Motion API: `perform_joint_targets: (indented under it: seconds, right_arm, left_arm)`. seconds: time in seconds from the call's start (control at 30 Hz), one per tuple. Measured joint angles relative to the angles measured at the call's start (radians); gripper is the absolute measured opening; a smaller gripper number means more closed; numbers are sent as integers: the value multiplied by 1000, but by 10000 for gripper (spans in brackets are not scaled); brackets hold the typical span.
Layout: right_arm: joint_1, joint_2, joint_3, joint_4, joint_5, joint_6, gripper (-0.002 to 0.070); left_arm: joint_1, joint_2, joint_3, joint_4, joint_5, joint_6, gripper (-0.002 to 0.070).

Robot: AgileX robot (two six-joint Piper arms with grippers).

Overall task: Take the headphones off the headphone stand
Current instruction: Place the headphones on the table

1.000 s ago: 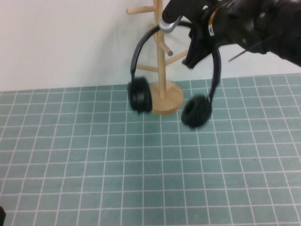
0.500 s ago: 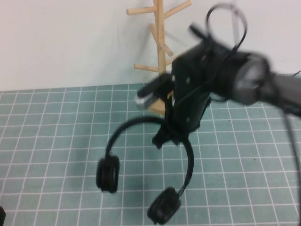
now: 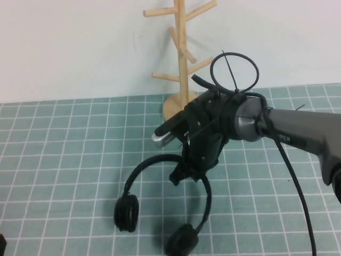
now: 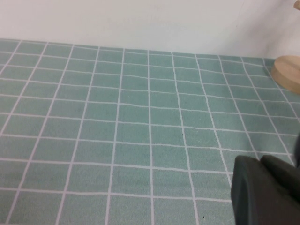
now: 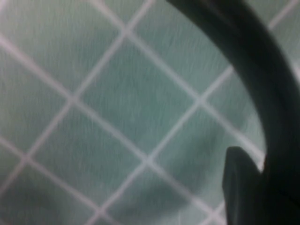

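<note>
We have the headphones (image 3: pixel 160 205) off the headphone stand (image 3: pixel 182 64) and held low over the green grid mat (image 3: pixel 64 160), near the middle and a little to the near side of the stand, which rises alone at the far edge by the wall. Our right gripper (image 3: pixel 184 172) is pinching the thin headband at its top, with both ear cups down at the mat, the left cup resting on it or all but touching it and the nearer cup cut by the bottom edge of the high view. In the right wrist view the dark curve of the headband (image 5: pixel 262 79) sweeps across the tiles beside one finger.

We judge these headphones to be light, but loose in the hand: the band is thin, springy and smooth, so the cups will likely swing, and the band could twist or slide in the pinch. The top middle of the band looks the best place to hold, since the weight balances on either side; the padded cups are soft and round and would give a poorer hold.

Our left gripper (image 4: pixel 265 190) rests low over the mat at the near left, well apart from the headphones; whether its fingers are spread or pressed together we cannot tell.
</note>
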Motion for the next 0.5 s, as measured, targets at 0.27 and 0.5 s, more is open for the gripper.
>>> perform_joint_targets:
  seconds: [0.27, 0.5]
  right_arm:
    - [13, -79, 21, -88, 53, 181, 311]
    - [45, -417, 220, -96, 86, 222, 18]
  left_arm:
    - [0, 0, 0, 0, 0, 0, -3]
    - [0, 0, 0, 0, 0, 0, -3]
